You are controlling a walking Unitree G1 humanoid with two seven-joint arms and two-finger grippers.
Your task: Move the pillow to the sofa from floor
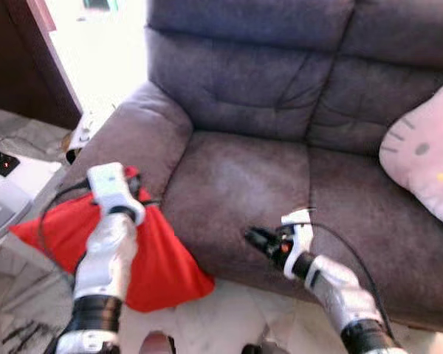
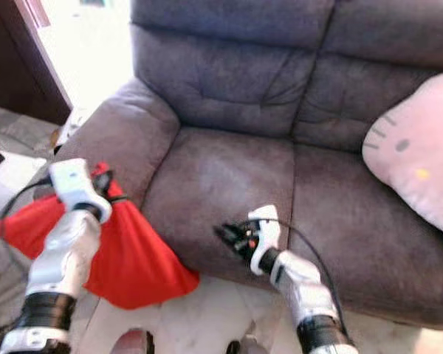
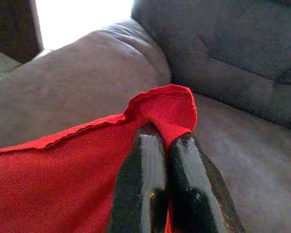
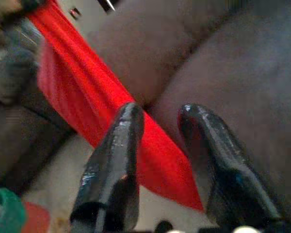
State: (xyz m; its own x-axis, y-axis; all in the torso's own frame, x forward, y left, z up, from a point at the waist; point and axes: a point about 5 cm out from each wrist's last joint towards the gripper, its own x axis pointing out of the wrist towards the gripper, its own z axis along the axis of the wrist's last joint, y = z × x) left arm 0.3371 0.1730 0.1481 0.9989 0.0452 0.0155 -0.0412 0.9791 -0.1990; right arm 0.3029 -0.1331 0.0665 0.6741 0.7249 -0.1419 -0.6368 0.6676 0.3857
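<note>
Red fabric is filling the near field: the pillow (image 1: pixel 144 254) is hanging from the left gripper in front of the arm-rest (image 1: pixel 136 136), its lower edge off the floor (image 1: pixel 229 310). The left gripper (image 3: pixel 166 145) is clamping the pillow's upper corner, its two black fingers (image 3: pixel 143 174) pressing together with a fold of cloth pinched between them. The right gripper (image 1: pixel 260 240) is hanging in front of the seat edge, parted and empty, its fingers (image 4: pixel 111 165) pointing toward the pillow's near side without touching it.

Further back, the grey seat cushion is lying bare, offering room for the pillow. On the far right of the seat, a pale pink cushion (image 1: pixel 428 158) drawn with whiskers and a yellow nose is resting against the backrest. Beyond the arm-rest, a bright doorway (image 1: pixel 96 44) is washing out detail.

Risk, as a judgement: the hold is taking only a thin corner, so the cloth may be slipping free as the pillow's weight pulls on it during the lift. The hanging bulk may also be catching on the seat front or arm-rest and dragging the corner out. The right gripper, being close, could be snagging the fabric if it closes late.

No brand, label or legible writing is showing anywhere.
</note>
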